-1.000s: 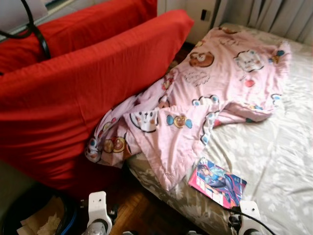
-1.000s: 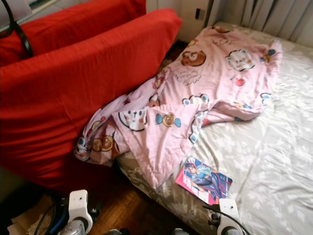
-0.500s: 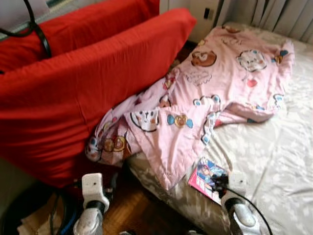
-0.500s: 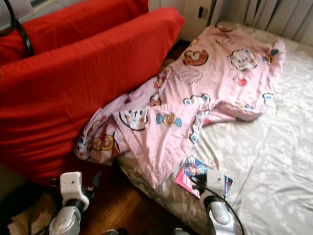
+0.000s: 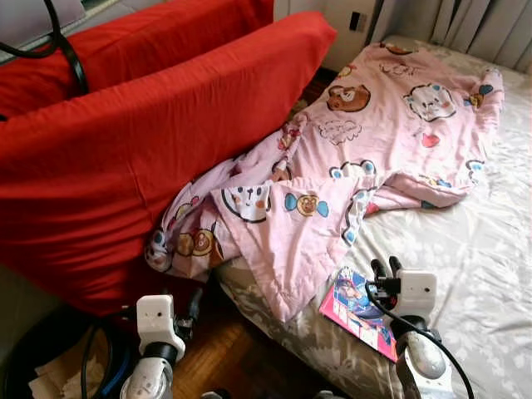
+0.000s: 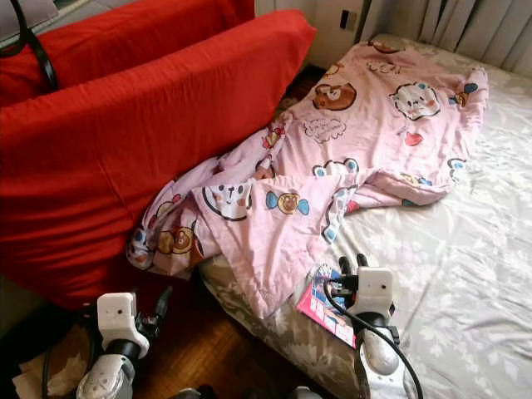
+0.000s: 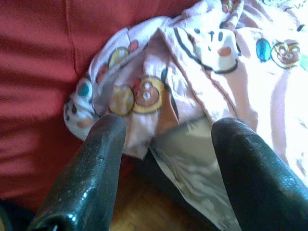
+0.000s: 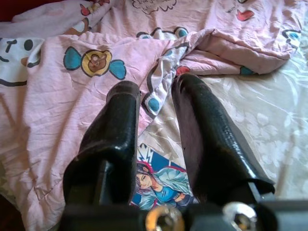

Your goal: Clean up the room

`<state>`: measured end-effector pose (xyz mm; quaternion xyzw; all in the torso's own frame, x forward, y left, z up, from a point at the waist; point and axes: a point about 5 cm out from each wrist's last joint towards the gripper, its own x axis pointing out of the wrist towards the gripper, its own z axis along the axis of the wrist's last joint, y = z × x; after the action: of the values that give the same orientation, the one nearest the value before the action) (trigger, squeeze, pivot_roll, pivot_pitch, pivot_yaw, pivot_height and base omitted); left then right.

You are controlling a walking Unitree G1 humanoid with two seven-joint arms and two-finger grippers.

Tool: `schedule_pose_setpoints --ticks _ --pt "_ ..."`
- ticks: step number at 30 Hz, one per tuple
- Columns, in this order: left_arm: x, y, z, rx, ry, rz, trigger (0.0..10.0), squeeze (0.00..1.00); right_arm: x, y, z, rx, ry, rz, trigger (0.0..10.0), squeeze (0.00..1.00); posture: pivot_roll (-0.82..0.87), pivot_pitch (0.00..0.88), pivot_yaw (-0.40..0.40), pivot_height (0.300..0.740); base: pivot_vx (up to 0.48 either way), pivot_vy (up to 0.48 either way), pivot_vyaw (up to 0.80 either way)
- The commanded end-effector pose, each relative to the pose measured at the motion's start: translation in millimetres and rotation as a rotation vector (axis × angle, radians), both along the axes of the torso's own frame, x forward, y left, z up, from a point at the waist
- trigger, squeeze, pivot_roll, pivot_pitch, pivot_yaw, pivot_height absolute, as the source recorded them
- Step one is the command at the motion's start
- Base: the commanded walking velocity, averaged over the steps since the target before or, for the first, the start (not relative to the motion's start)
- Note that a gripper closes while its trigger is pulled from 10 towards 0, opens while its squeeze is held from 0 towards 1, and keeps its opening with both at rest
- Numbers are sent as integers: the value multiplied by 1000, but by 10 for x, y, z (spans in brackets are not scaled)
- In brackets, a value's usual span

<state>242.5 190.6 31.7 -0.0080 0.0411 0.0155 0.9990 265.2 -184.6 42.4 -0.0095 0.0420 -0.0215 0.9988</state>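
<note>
A pink cartoon-print blanket (image 5: pixel 366 133) lies rumpled across the bed (image 5: pixel 474 274), one corner hanging over the near edge toward the floor. A colourful comic book (image 5: pixel 353 303) rests flat on the sheet near that edge. My right gripper (image 5: pixel 384 266) hovers just above the book's far end, open by a narrow gap with nothing between its fingers. The right wrist view has the book (image 8: pixel 161 185) beneath the fingers and the blanket (image 8: pixel 72 96) ahead. My left gripper (image 5: pixel 193 306) is low beside the bed, open wide, facing the blanket's (image 7: pixel 202 72) hanging corner.
Two large red cushions (image 5: pixel 125 141) lean against the bed's left side. Wooden floor (image 5: pixel 224 353) shows between them and the bed. A dark bin with crumpled paper (image 5: pixel 50 374) sits at the lower left. Curtains (image 5: pixel 482 21) hang behind the bed. A black cable (image 5: pixel 66 50) loops at upper left.
My right arm has come up and forward, bringing its gripper over the comic book. The left arm has lifted a little beside the bed. Blanket and book lie as before.
</note>
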Motion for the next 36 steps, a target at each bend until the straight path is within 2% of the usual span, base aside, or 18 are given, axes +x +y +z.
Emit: schedule_pose_setpoints --ticks 1,8,18,22,28,36 --pt "-8 50 -3 4 16 12 10000 0 -48 19 -33 -7 33 -5 10000 0 -110 180 5 710 0 0 0" --pt "21 19 35 -3 14 6 10000 0 -77 34 -84 -27 60 -10 10000 0 -109 177 7 670 0 0 0" --pt "8 -13 16 -14 31 2 10000 0 -79 11 -117 -10 65 -28 10000 0 -106 203 5 670 0 0 0" --pt "-6 -17 15 -15 39 1 10000 0 -58 -5 -169 -8 98 -39 10000 0 -102 213 4 670 0 0 0" --pt "-17 -13 8 -20 45 8 10000 0 -41 -6 -185 -2 94 -32 10000 0 -99 221 2 635 0 0 0" --pt "-19 -14 5 -23 49 10 10000 0 -15 -17 -230 3 101 -35 10000 0 -96 228 2 635 0 0 0"
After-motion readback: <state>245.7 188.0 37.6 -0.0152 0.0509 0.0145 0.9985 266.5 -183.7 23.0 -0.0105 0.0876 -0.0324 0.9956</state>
